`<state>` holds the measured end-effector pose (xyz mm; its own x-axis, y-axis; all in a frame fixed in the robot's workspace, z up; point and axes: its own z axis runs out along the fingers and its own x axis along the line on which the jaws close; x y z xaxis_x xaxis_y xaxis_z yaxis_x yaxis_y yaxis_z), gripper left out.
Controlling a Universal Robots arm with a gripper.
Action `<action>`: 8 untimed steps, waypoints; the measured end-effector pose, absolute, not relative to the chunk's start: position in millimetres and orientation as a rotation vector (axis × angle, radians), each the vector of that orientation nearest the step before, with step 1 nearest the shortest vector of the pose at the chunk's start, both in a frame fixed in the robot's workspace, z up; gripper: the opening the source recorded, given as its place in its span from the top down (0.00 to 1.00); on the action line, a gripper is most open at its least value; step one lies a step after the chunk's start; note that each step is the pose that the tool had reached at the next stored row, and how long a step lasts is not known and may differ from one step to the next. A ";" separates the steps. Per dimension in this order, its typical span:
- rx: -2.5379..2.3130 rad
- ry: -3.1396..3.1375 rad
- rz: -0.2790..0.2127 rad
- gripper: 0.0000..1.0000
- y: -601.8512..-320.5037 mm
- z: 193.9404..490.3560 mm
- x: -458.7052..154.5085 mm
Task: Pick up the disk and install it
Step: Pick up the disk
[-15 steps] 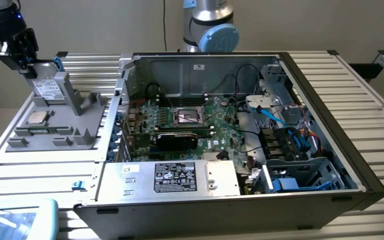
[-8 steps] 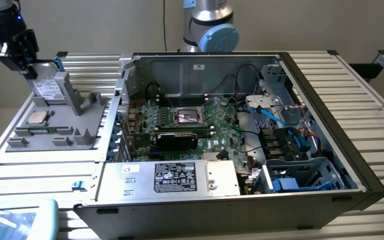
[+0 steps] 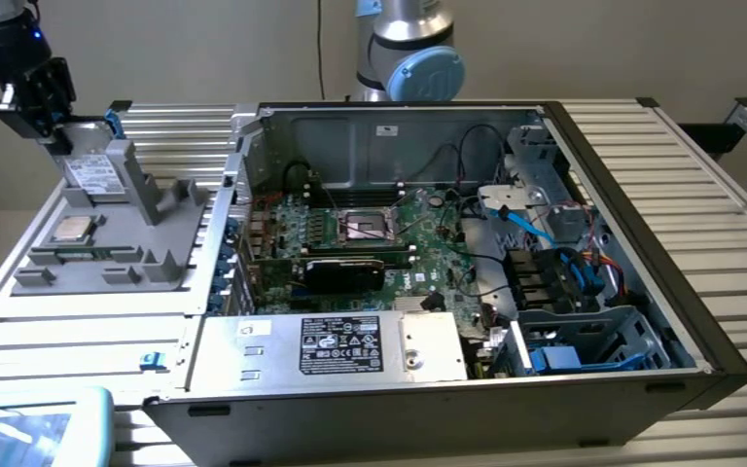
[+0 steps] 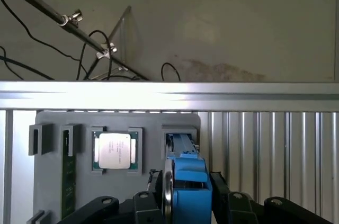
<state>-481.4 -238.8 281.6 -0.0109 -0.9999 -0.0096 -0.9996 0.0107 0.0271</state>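
One disk (image 3: 88, 173) stands on edge in its slot of the grey parts holder (image 3: 179, 209) on the desk (image 3: 75, 331), the tool (image 4: 186, 184) clamped across its blue carrier. A straight, untilted lift looks best for clearing the slot walls.

I work in a robotics lab: ribbed aluminium bench (image 3: 75, 336), an opened computer case (image 3: 412, 413), a grey parts fixture (image 3: 166, 243).

The arm (image 3: 404, 24) was a silver tube with a pale-blue joint cap (image 3: 426, 73) — its gripper (image 4: 186, 184) was black, with jointed links studded with round pivot screws.
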 end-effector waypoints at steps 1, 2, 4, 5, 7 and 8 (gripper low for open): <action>2.201 -2.225 -0.040 0.52 -238.8 281.5 -481.3; 2.201 -2.225 -0.040 0.52 -238.8 281.3 -481.3; 2.202 -2.226 -0.037 0.52 -238.8 281.0 -481.3; 2.203 -2.227 -0.036 0.52 -238.8 281.0 -481.3; 2.204 -2.228 -0.034 0.52 -238.8 280.8 -481.3; 2.204 -2.228 -0.034 0.52 -238.8 280.7 -481.4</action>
